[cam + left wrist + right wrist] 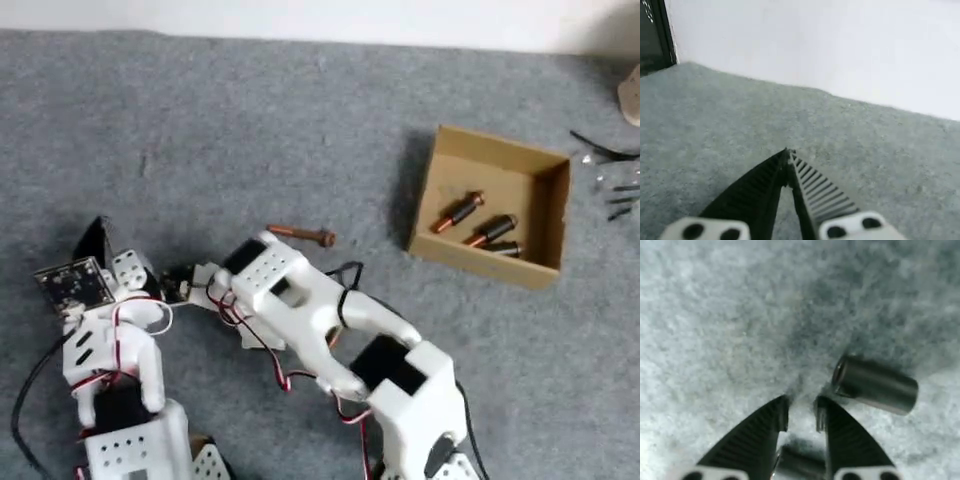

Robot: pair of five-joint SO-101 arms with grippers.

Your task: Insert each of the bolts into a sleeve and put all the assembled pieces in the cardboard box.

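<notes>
A copper bolt (300,235) lies flat near the surface's middle. A dark sleeve (875,384) lies on its side, open end showing. The open cardboard box (500,175), towards the right edge, holds three assembled pieces (490,231).

No words, numbers or signs can be read on anything here, not on the cardboard box (530,190) and not on the grey table (250,130).

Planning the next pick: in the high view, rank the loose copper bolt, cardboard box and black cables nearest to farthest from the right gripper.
1. Loose copper bolt, centre of view.
2. Brown cardboard box, farther right.
3. Black cables, at the right edge.
</notes>
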